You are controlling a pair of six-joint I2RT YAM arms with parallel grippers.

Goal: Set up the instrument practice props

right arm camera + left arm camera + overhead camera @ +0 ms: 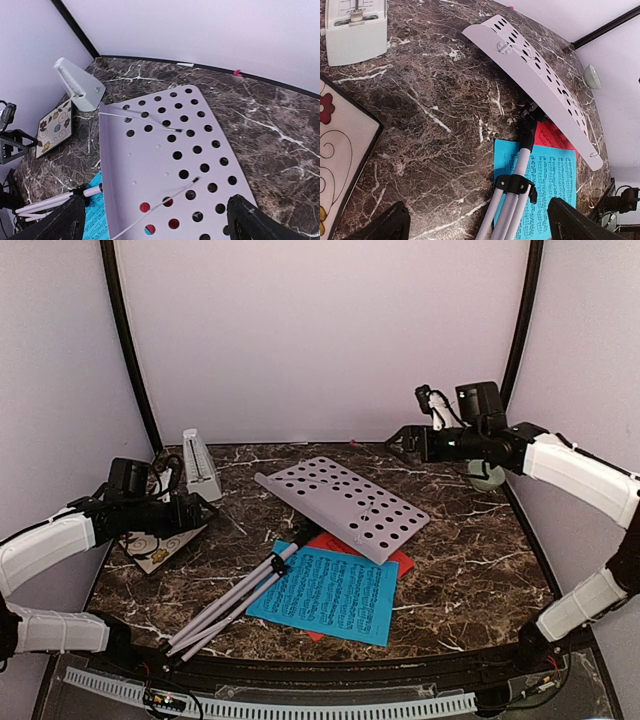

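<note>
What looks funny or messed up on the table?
The music stand lies down instead of standing, legs folded together, its holed tray tilted over the blue sheet and red sheet. The metronome stands upright.

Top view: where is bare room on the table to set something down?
Bare: dark marble table right of the white perforated music stand, plus back strip between it and the pale grey pyramid metronome. Crowded: centre, stand over blue printed sheet; left, floral square coaster.

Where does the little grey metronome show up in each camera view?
Top external: metronome left of centre.
Left wrist: top left corner, partly cut off.
Right wrist: upper left.
Shared landmark: the perforated music stand, lying to its right in all three.
</note>
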